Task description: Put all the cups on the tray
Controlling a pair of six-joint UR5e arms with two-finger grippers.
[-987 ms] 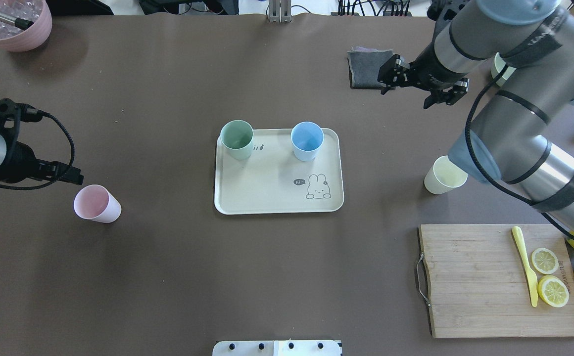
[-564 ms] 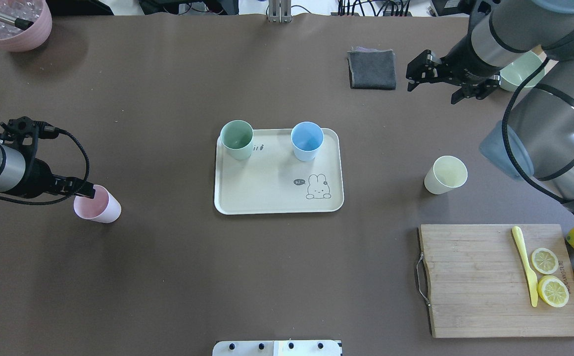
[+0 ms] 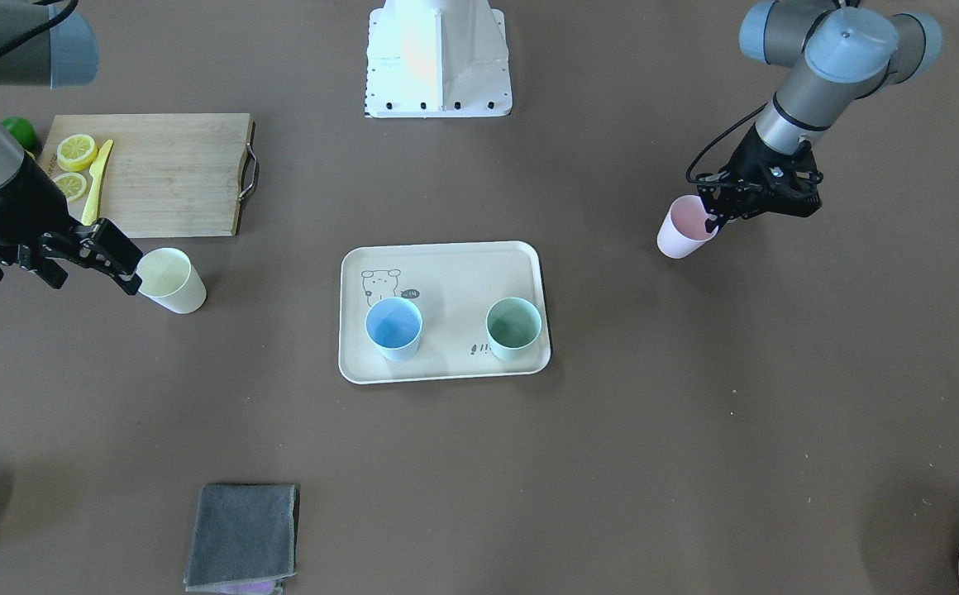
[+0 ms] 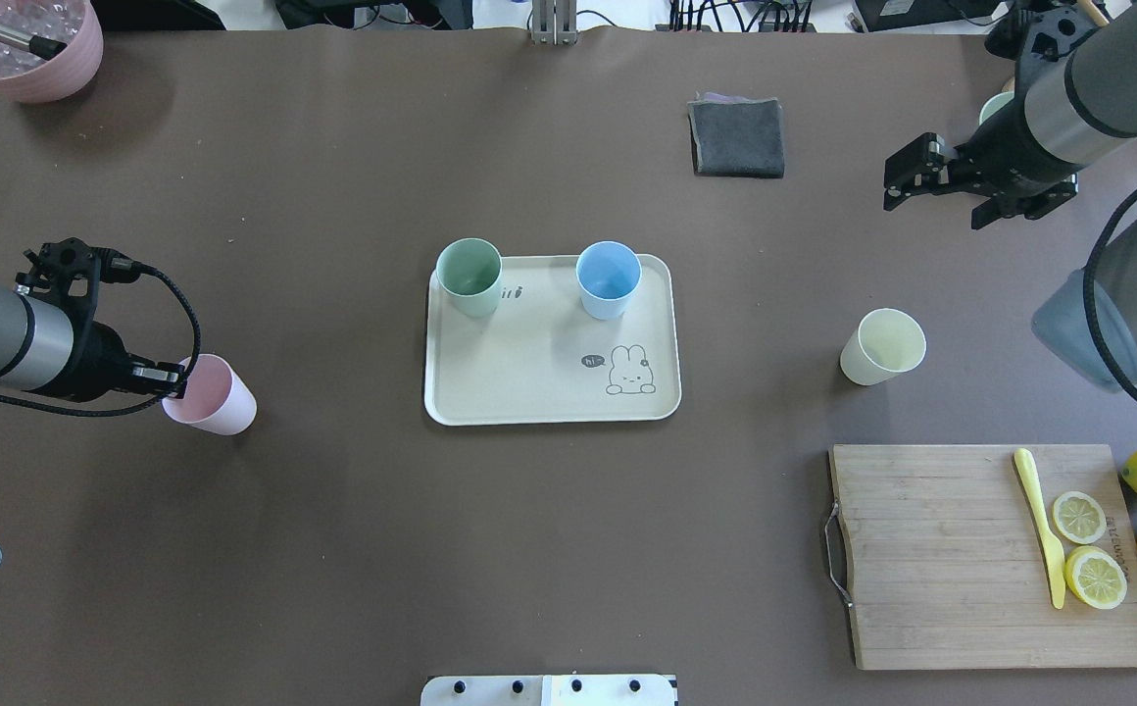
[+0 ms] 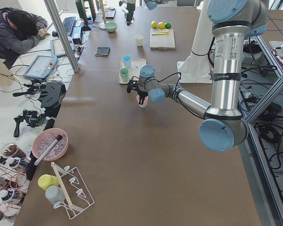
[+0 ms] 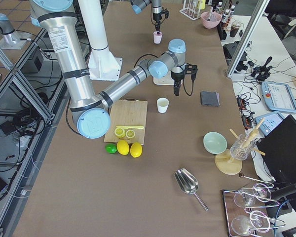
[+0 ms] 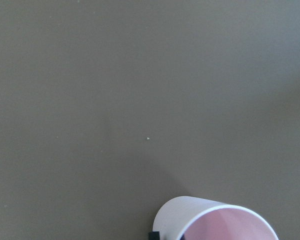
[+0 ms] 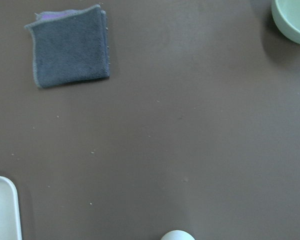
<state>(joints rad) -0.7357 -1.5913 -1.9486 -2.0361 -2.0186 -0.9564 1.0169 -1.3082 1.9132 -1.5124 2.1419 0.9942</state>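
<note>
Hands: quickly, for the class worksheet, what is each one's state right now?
Left hand: closed on the pink cup at its rim.
Right hand: open, holding nothing.

The pink cup (image 5: 142, 101) is being partly covered by the left gripper (image 5: 138, 94); the tray (image 5: 137, 66) nearby is being occupied by a blue cup (image 5: 127, 61) and a green cup (image 5: 124, 74).

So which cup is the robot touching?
The pink cup: the left gripper is at its rim. The green cup and blue cup sit on the tray; the yellow cup stands alone.
</note>
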